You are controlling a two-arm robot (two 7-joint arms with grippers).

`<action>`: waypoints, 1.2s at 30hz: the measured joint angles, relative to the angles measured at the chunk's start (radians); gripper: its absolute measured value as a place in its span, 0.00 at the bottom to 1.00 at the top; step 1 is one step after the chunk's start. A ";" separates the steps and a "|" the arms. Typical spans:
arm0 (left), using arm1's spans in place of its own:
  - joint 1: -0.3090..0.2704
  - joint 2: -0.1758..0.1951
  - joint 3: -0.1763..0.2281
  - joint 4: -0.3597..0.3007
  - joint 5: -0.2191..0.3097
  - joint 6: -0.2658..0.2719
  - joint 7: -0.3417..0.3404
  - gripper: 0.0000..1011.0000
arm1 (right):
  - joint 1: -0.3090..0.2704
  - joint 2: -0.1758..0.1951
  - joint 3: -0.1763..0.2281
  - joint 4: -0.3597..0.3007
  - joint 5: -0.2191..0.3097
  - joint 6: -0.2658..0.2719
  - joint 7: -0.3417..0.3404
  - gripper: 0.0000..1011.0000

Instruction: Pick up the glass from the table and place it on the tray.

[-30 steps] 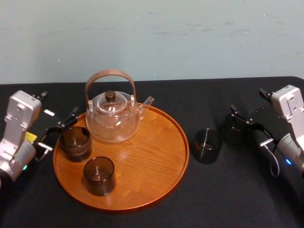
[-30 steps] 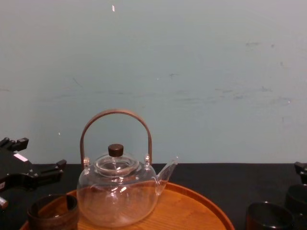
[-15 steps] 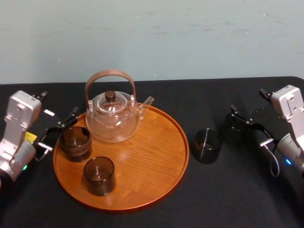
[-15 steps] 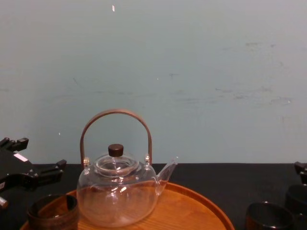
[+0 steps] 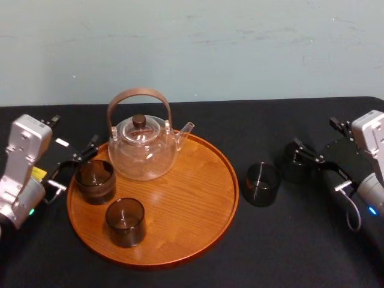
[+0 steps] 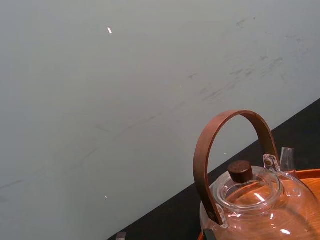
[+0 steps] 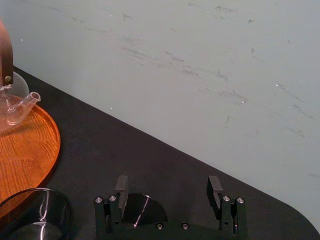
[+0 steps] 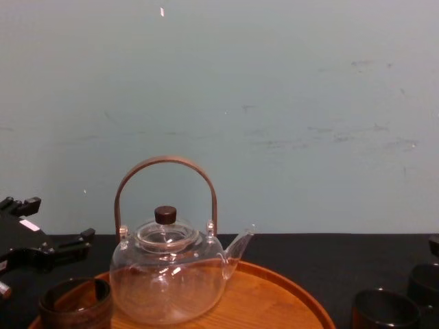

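Head view: your right tool (image 5: 315, 165), spread, is nearest the glass (image 5: 289, 169) farthest right of the tray (image 5: 192, 210); left tool (image 5: 72, 167), spread, idles at its left.

No writing can be read anywhere; a small white tag (image 5: 61, 142) and a yellow sticker (image 5: 38, 174) at the left hand (image 5: 72, 163) are too small to make out.

Orange-brown tray (image 5: 198, 210) (black table (image 5: 270, 252))
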 joint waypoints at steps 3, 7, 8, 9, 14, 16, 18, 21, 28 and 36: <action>0.000 0.000 0.000 0.000 0.000 0.000 0.000 0.99 | -0.020 0.007 0.015 -0.023 0.006 0.007 0.006 0.99; 0.000 0.000 0.000 0.000 0.000 0.000 0.000 0.99 | -0.050 0.018 0.038 -0.056 0.019 0.017 0.014 0.99; 0.000 0.000 0.000 0.000 0.000 0.000 0.000 0.99 | -0.056 0.019 0.043 -0.063 0.022 0.018 0.015 0.99; 0.000 0.000 0.000 0.000 0.000 0.000 0.000 0.99 | -0.068 0.023 0.052 -0.075 0.027 0.021 0.018 0.99; 0.000 0.000 0.000 0.000 0.000 0.000 0.000 0.99 | -0.107 0.037 0.078 -0.114 0.044 0.034 0.030 0.99; 0.000 0.000 0.000 0.000 0.000 0.000 0.000 0.99 | -0.128 0.045 0.091 -0.133 0.052 0.037 0.038 0.99; 0.000 0.000 0.000 0.000 0.000 0.000 0.000 0.99 | -0.150 0.053 0.103 -0.152 0.062 0.041 0.049 0.99; 0.000 0.000 0.000 0.000 0.000 0.000 0.000 0.99 | -0.178 0.063 0.121 -0.175 0.077 0.048 0.065 0.99; 0.000 0.000 0.000 0.000 0.000 0.000 0.000 0.99 | -0.234 0.082 0.149 -0.215 0.101 0.060 0.103 0.99; 0.000 0.000 0.000 0.000 0.000 0.000 0.000 0.99 | -0.281 0.092 0.171 -0.246 0.115 0.080 0.139 0.99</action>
